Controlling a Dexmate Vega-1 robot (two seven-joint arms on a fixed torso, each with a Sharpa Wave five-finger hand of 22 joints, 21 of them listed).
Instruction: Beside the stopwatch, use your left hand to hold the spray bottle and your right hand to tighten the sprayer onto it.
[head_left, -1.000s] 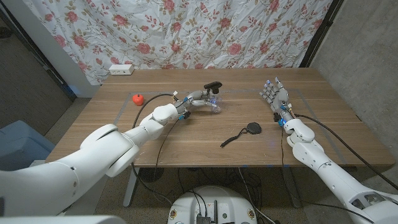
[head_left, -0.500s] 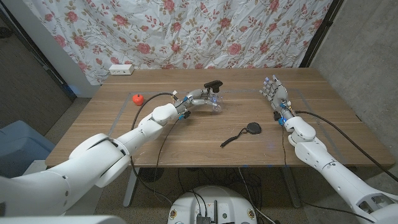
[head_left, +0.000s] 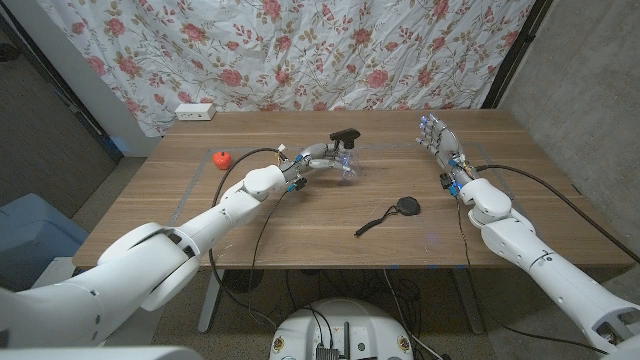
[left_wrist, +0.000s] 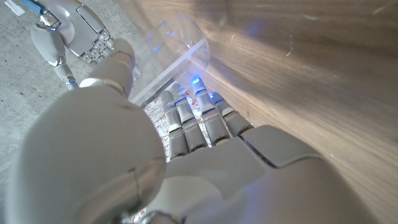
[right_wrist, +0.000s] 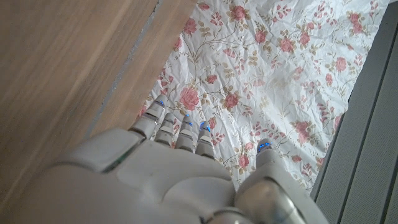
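Left hand (head_left: 318, 157) first: I am seeing it wrapped around the clear spray bottle (head_left: 343, 166), which is standing upright near the far middle of the wooden table (head_left: 300, 215), with the black sprayer (head_left: 345, 134) sticking up at its top end. In the left wrist view the fingers (left_wrist: 186, 121) are curling against the bottle's clear wall (left_wrist: 180, 43), so I am reading that hand as gripping it. Farther toward the left edge a small red object (head_left: 221, 158) is sitting alone, and a white power strip (head_left: 195, 111) is resting at the far left corner by the floral curtain (head_left: 300, 50). I cannot read any writing on the bottle or the strip.

Moving toward the middle, the black stopwatch (head_left: 406, 206) is lying flat with its cord (head_left: 372, 224) trailing toward the near edge. It is near the bottle but not touching, with bare wood between them.

On the right, my right hand (head_left: 440, 145) is standing upright with its fingers spread and nothing in them, well apart from the bottle and close to the table's far right side. The right wrist view is showing its fingers (right_wrist: 177, 134) pointing toward the curtain. Open wood is lying between this hand and the stopwatch.
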